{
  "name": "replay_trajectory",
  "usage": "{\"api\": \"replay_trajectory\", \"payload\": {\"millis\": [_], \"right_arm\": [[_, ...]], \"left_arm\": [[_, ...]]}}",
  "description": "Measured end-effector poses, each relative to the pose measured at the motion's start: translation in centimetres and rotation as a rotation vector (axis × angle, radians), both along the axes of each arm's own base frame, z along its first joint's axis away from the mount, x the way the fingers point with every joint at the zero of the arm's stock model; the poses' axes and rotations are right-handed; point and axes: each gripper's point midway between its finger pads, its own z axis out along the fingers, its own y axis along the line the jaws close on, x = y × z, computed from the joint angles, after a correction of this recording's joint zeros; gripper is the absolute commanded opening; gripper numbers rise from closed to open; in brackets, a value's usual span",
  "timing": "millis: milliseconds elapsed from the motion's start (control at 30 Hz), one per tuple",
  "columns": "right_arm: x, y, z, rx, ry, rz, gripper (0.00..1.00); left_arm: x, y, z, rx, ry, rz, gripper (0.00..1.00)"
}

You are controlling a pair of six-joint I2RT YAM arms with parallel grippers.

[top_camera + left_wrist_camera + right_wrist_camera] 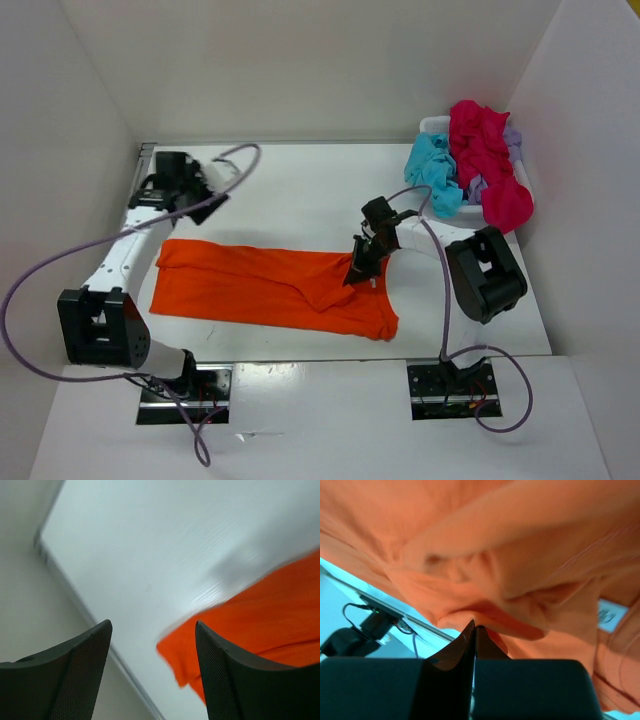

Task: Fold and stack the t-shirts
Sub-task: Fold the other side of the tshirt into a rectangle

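Right pincer [360, 268]: jaws pressed together, nipping a raised fold of the orange t-shirt [250, 285]
Orange t-shirt: lies on the worktop [300, 190], stretching from the right pincer leftward, with its remaining width on the near side of that pincer
Left pincer [212, 206]: jaws apart, holding nothing, poised over bare worktop just beyond the orange t-shirt's far left corner
Basket [432, 125]: white, beyond and to the right of the right pincer, well apart from it
Turquoise t-shirt [435, 170]: draped over the basket side nearest the right pincer
Magenta t-shirt [485, 150]: heaped on the basket, spilling down its front
Lavender t-shirt [513, 140]: mostly hidden behind the magenta t-shirt
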Motion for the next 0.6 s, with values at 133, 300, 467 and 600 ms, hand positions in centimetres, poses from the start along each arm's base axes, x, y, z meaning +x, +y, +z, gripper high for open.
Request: {"api": "replay_trajectory", "payload": {"millis": [133,300,467,600], "right_arm": [[1.3,-0.7,-0.4,0.024,0.005,-0.035,0.00],[3.3,-0.9,-0.4,0.066,-0.010,-0.070,0.00],[5.6,-0.4,-0.5,0.101,-0.035,-0.090,0.00],[6.5,-0.7,-0.9,0.116,-0.030,-0.119,0.00]], "left_arm": [[-1.6,-14.9,-0.1,0.002,0.004,-0.448,0.73],[-8.1,-26.5,-3.3,0.004,0.120,-0.821,0.71],[-13.2,-31.9,-7.0,0.075,0.221,-1.009,0.68],[-15.3,-33.9,-8.3,0.123,0.240,-1.098,0.68]]}}
